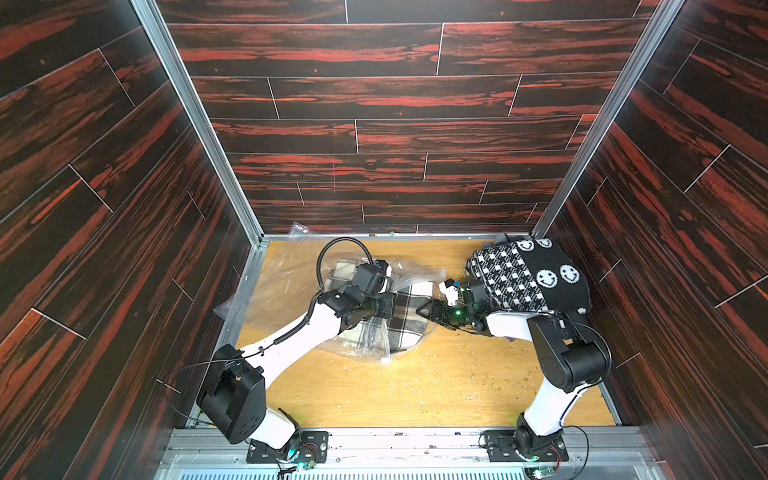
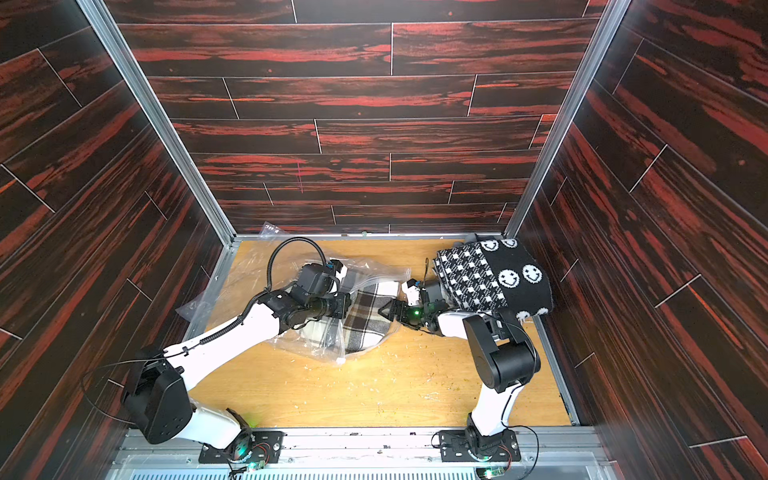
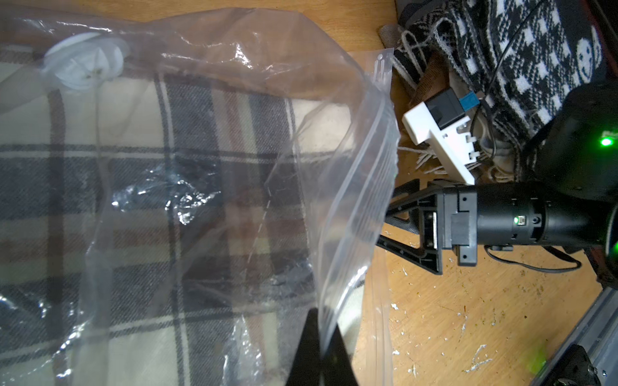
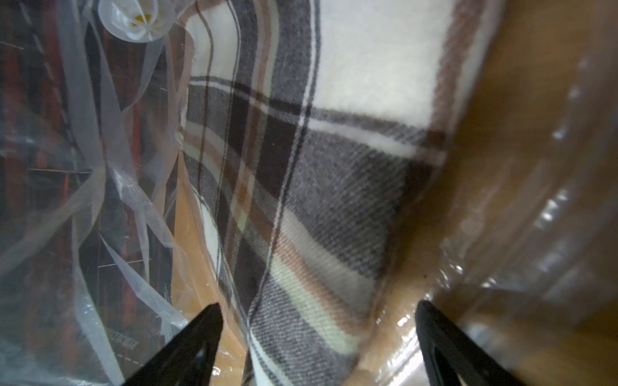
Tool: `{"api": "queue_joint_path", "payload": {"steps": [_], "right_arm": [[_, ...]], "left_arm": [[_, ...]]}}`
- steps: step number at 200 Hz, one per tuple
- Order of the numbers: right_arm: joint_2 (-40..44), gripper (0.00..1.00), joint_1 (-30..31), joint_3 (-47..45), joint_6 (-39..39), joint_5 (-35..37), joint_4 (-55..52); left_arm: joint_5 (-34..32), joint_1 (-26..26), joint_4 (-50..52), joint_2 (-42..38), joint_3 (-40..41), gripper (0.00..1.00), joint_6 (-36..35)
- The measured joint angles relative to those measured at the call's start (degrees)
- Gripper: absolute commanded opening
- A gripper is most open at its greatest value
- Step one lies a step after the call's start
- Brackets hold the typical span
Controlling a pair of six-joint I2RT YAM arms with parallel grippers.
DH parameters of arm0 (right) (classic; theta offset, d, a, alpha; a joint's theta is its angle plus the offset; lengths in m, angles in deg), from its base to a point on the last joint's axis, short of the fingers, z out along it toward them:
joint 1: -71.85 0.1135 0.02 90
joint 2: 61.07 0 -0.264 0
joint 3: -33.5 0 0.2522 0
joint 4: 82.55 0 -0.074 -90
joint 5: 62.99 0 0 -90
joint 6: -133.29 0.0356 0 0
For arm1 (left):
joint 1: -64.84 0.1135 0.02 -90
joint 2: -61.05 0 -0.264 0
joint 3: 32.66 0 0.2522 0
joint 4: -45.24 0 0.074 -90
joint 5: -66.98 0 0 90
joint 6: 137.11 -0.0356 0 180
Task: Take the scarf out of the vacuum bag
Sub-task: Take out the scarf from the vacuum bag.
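The clear vacuum bag lies on the wooden table, its round white valve showing. Inside lies the scarf, cream, grey and brown plaid. My left gripper is shut on the upper zip edge of the bag and holds it raised off the scarf. At the bag's mouth my right gripper stands open. The scarf's near edge lies between its fingers, clear of both.
A black-and-white knitted scarf with smiley faces is piled at the back right, behind the right arm. The bag's small white slider clip rests on the table at the bag's front corner. Dark walls enclose the table on three sides.
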Motion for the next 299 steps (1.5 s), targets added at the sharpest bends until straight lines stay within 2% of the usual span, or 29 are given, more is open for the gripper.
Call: {"api": "queue_joint_path", "payload": {"steps": [33, 152, 191, 242, 299], "right_arm": [[-1.5, 0.86, 0.5, 1.3, 1.5, 0.0, 1.2], [-6.8, 0.76, 3.1, 1.3, 14.1, -0.3, 11.8], [-7.7, 0.61, 4.1, 1.6, 16.3, 0.1, 12.4], [-7.7, 0.32, 4.4, 2.2, 17.4, 0.1, 13.2], [-7.7, 0.13, 4.9, 2.4, 18.1, -1.3, 15.2]], "left_arm": [[0.1, -0.2, 0.0, 0.0, 0.0, 0.00, 0.0], [0.6, -1.0, -0.9, 1.1, 0.0, 0.00, 0.3], [0.7, -1.2, -1.1, 1.1, -0.1, 0.00, 0.4], [0.7, -1.2, -1.2, 1.1, -0.1, 0.00, 0.4], [0.7, -1.3, -1.4, 1.2, -0.1, 0.00, 0.5]]}}
